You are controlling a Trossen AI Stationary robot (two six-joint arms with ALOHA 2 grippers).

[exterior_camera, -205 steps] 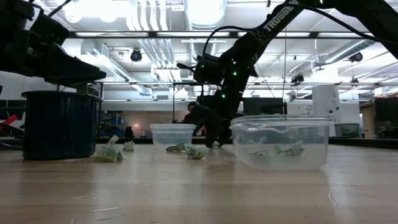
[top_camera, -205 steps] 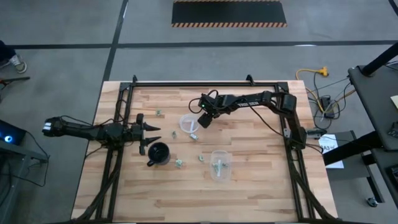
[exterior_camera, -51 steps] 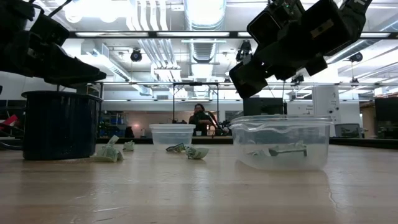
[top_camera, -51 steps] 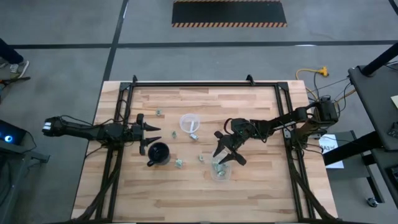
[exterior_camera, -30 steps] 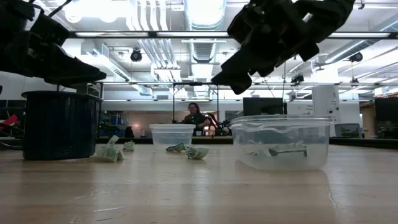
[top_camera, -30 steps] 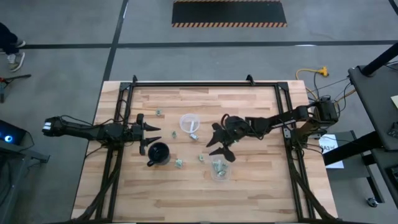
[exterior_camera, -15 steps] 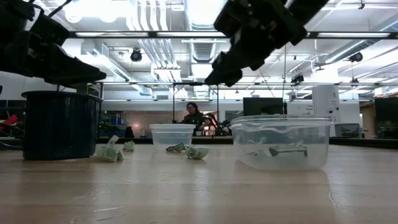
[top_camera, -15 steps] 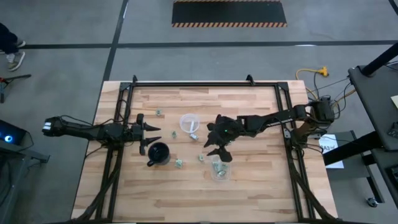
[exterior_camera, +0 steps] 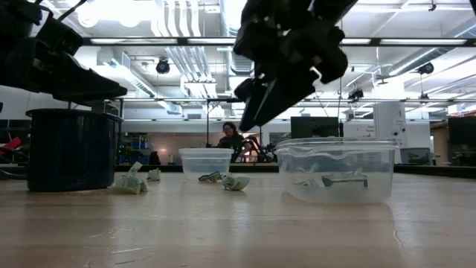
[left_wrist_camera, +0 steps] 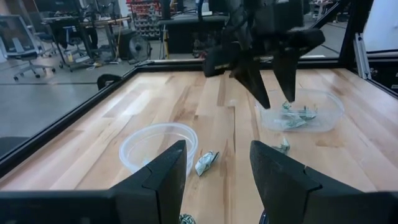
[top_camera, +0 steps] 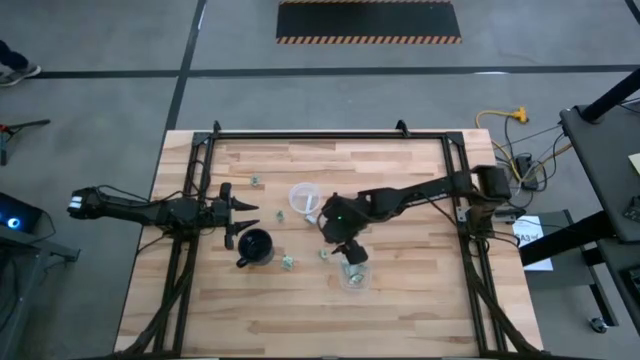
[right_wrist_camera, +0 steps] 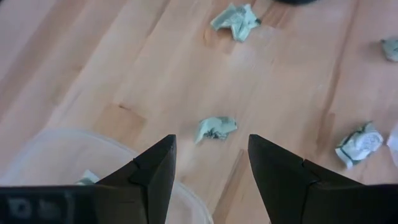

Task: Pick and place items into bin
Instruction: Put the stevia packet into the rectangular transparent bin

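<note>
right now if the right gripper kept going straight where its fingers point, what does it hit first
Most likely the small crumpled pale green piece lying on the wooden table, framed between the open right gripper fingers, just outside the clear plastic bin. Depth is uncertain.
</note>
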